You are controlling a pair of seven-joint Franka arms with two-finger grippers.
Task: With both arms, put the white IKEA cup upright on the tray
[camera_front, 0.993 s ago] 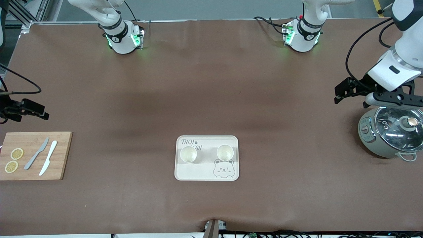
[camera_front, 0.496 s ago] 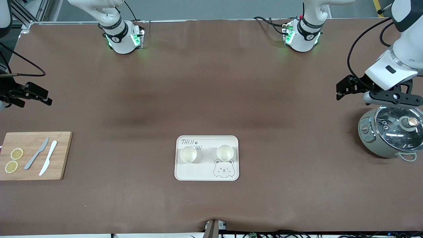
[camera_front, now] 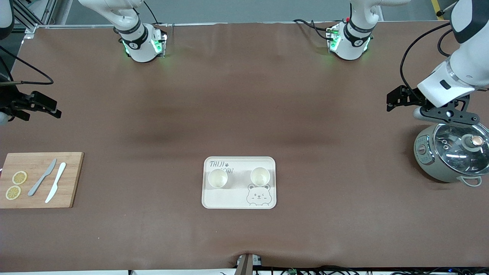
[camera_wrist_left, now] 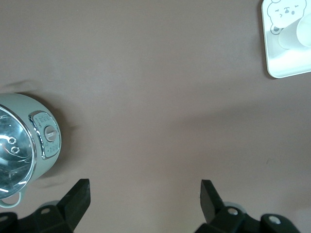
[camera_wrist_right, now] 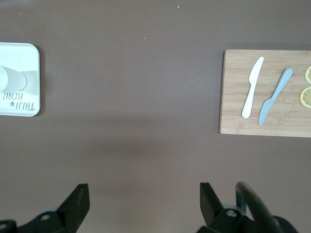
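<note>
Front view: two white cups (camera_front: 217, 178) stand upright on the tray (camera_front: 238, 201) mid-tabletop; the right pincer (camera_front: 36, 105) is cut off at the edge.

Left wrist view: left pincer (camera_wrist_left: 145, 200) apart beside the pot (camera_wrist_left: 22, 145).

Right wrist view: fingers (camera_wrist_right: 77, 206) apart, cutting board (camera_wrist_right: 267, 99) near.

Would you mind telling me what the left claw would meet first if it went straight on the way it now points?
Most likely bare table. The left claw, open, points down at the brown mat between the pot and the tray; nothing lies in that line, though its height is unclear.
</note>
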